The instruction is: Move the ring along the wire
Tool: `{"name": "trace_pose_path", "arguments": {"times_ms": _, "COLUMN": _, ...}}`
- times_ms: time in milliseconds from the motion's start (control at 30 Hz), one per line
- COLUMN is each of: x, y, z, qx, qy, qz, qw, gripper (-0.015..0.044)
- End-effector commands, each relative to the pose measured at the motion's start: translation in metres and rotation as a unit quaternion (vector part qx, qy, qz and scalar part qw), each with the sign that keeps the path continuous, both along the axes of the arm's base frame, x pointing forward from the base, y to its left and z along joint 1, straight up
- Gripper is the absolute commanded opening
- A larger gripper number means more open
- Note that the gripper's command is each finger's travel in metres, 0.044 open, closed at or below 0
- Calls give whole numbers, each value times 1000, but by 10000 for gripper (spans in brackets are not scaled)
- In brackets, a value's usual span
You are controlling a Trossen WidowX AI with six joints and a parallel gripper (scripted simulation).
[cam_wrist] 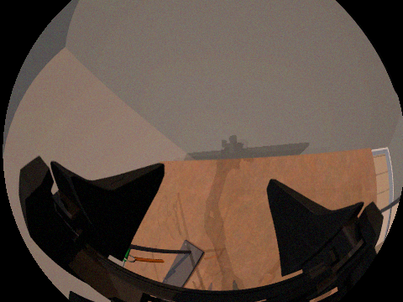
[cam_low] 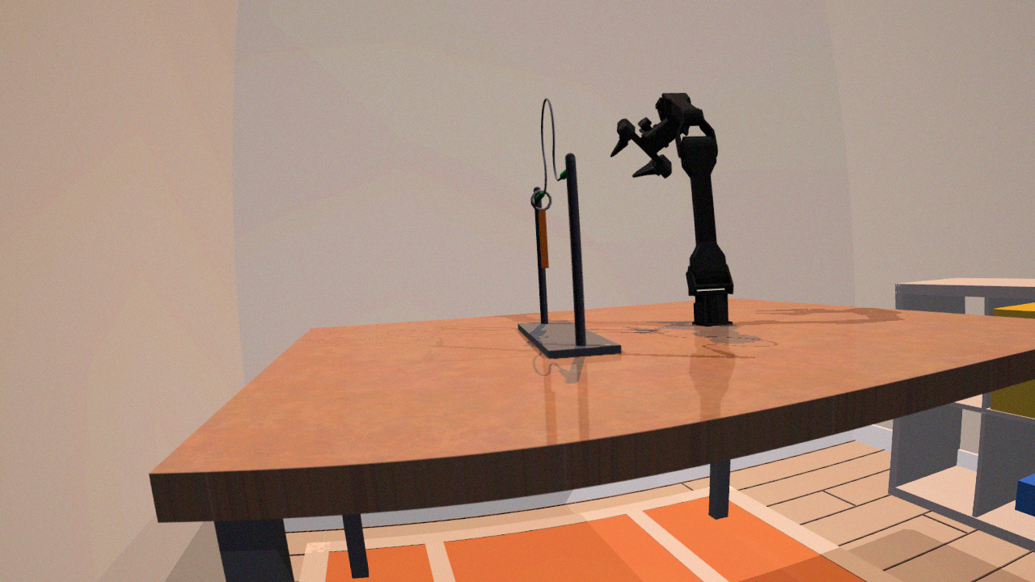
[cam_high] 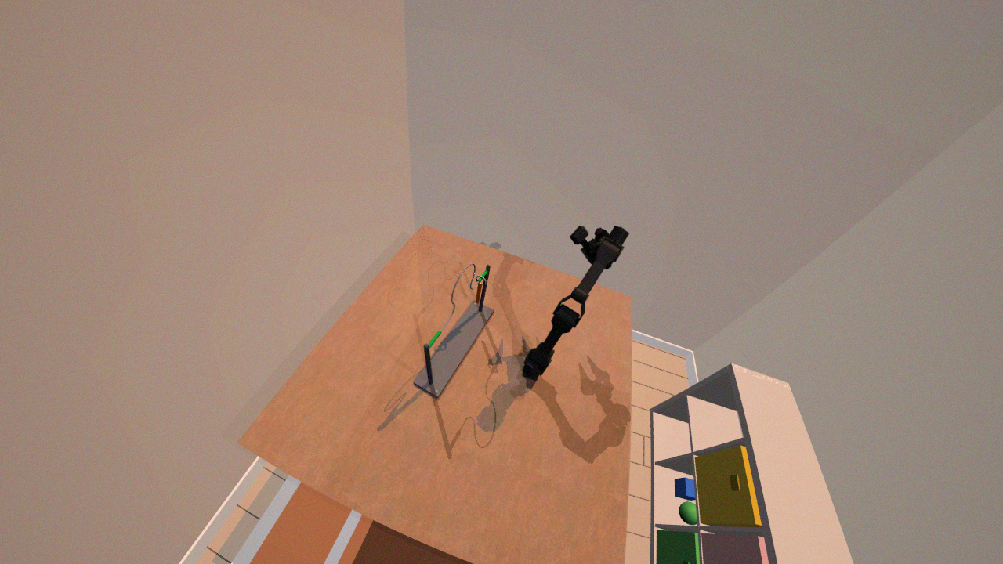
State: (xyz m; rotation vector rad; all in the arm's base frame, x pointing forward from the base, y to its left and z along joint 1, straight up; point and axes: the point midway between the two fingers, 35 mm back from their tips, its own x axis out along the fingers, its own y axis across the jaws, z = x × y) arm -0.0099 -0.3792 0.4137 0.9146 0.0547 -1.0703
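The fingers (cam_low: pixel 640 154) are wide open and hold nothing, so bring them down slowly around the orange handle (cam_low: pixel 542 239) hanging by the far post (cam_low: pixel 541 289), away from the grey wire (cam_low: pixel 547 137).

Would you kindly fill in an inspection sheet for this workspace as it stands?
Surface: orange-brown table, carrying the wire stand's grey base plate and the arm's base.
Job's things: ring hangs by the far post on a green wire part; orange handle hangs below it; near post has no ring; grey wire arcs above.
Clutter: nothing seen on the table.
Grippers: gripper open, empty, raised clear of the wire.
Cables: nothing seen.
Surroundings: shelf unit with coloured items, plain walls.
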Motion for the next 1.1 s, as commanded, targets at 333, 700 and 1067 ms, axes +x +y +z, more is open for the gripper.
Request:
{"name": "trace_pose_path", "arguments": {"times_ms": 333, "x": 38, "y": 10, "z": -22, "qx": -45, "qy": 17, "qz": 70, "qw": 996, "gripper": 160}}
{"name": "trace_pose_path", "arguments": {"times_ms": 700, "x": 81, "y": 32, "z": -58, "qx": -99, "qy": 33, "qz": 149, "qw": 983, "gripper": 160}}
{"name": "trace_pose_path", "arguments": {"times_ms": 1067, "x": 119, "y": 67, "z": -102, "qx": -154, "qy": 44, "qz": 225, "qw": 961, "gripper": 160}}
